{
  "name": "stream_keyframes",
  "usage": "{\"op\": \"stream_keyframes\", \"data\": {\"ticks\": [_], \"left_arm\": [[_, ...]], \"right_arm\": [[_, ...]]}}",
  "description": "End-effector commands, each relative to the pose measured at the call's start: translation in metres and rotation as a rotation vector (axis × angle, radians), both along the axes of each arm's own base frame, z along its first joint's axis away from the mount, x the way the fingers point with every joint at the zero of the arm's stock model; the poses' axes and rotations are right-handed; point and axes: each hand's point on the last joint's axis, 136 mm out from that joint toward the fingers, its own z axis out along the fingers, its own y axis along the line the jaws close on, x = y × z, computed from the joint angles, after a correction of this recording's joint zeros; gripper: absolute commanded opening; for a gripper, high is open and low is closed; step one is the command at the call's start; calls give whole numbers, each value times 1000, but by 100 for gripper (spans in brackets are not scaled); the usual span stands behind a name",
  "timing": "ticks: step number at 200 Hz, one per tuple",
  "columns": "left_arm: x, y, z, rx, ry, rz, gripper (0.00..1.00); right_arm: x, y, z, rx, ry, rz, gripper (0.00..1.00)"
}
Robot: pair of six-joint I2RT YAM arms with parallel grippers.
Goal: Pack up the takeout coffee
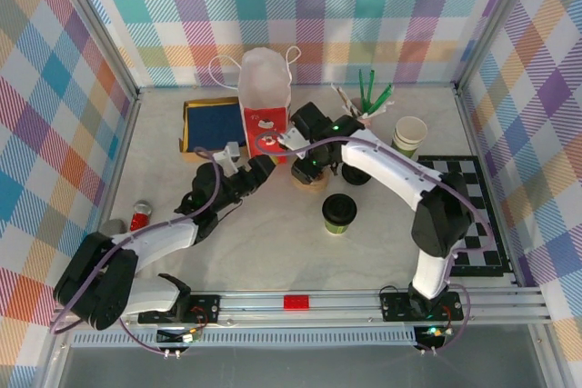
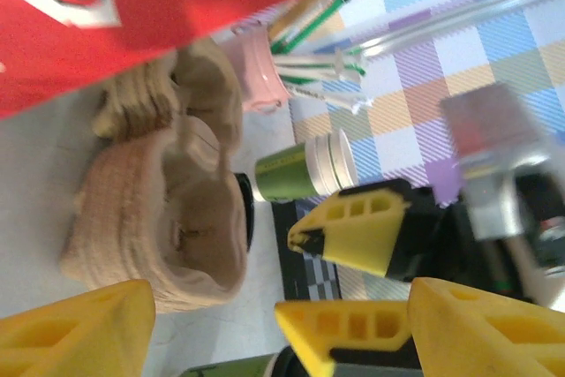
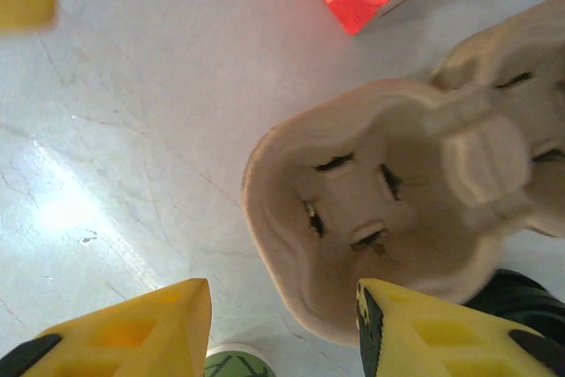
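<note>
The left arm (image 1: 155,243) is lying low, stretched from its base toward the red bag (image 1: 264,120), with its wrist sitting just in front of the bag's near left corner. The left gripper (image 2: 278,306) is holding its yellow fingers (image 2: 79,333) wide apart and gripping nothing. The right arm (image 1: 400,174) is arching up well to the right of the bag, its forearm pointing back toward it. The right gripper (image 3: 282,293) is hanging just in front of the bag and pointing down, its fingers (image 3: 424,328) parted and clasping nothing.

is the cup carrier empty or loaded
Empty: the carrier shows bare pulp wells; the coffee stands outside it on the table, lid on.
</note>
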Motion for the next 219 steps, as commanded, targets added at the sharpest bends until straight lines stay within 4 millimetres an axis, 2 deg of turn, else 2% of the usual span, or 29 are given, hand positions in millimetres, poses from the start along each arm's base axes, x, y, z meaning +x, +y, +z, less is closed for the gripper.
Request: {"op": "stream_keyframes", "data": {"ticks": [1, 30, 80, 129, 181, 219], "left_arm": [[-7, 26, -42, 61, 123, 60, 75], [-13, 37, -42, 67, 127, 78, 76], [-18, 48, -34, 88, 117, 98, 76], [-20, 54, -30, 86, 112, 110, 76], [-20, 58, -27, 85, 108, 119, 76], [-20, 61, -26, 85, 108, 126, 76]], "right_arm": [[-13, 10, -9, -13, 84, 51, 46], [-8, 12, -19, -61, 95, 51, 36], [-10, 19, -27, -100, 115, 79, 39], [-1, 19, -35, -140, 99, 68, 43], [5, 20, -41, -161, 96, 66, 41], [6, 20, -42, -167, 94, 67, 36]]}}
